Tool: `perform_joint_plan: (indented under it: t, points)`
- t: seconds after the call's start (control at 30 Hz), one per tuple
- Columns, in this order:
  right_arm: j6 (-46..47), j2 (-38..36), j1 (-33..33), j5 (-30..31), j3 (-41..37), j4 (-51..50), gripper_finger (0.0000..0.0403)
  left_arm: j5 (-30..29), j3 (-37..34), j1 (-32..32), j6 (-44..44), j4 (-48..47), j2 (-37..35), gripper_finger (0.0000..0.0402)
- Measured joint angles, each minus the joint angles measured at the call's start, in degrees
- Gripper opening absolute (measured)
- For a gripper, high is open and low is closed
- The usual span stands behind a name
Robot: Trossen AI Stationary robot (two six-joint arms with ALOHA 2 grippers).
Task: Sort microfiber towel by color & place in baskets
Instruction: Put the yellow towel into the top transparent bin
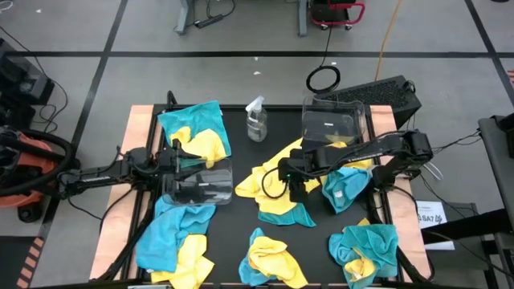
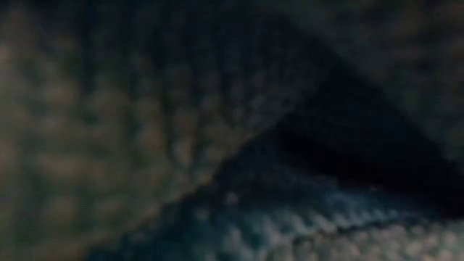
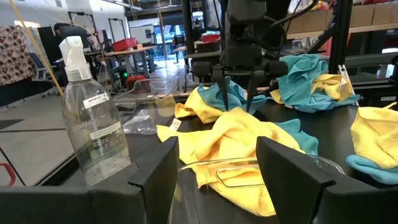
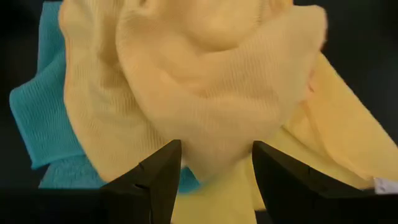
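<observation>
The right gripper hangs with its fingers apart just above a crumpled yellow towel, a teal towel beside it. The left gripper, fingers apart, sits over a clear basket.

I worked in what looked like a robotics lab or workshop. My black table stood on a grey concrete floor marked with dark tape lines, with cables lying beyond its far edge. Past the spray bottle on the table I saw workbenches, metal frames and a person far off.
</observation>
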Motion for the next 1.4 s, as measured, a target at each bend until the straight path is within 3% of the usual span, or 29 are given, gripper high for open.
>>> perform_joint_plan:
  t: [0.43, 0.83, 1.4]
  points:
    - [2.9, 5.7, -0.1, -2.3, 0.0, 6.0, 0.0174, 0.0, 0.0, 0.0, 0.0, 0.0, 0.0, 0.0221]
    - [3.0, 7.5, -0.1, -2.3, 0.0, 10.5, 0.0008, 0.0, 0.0, 0.0, 0.0, 0.0, 0.0, 0.0221]
    - [1.9, 4.7, -0.3, -1.8, 1.5, 16.0, 0.0001, 0.0, 0.0, 0.0, 0.0, 0.0, 0.0, 0.0221]
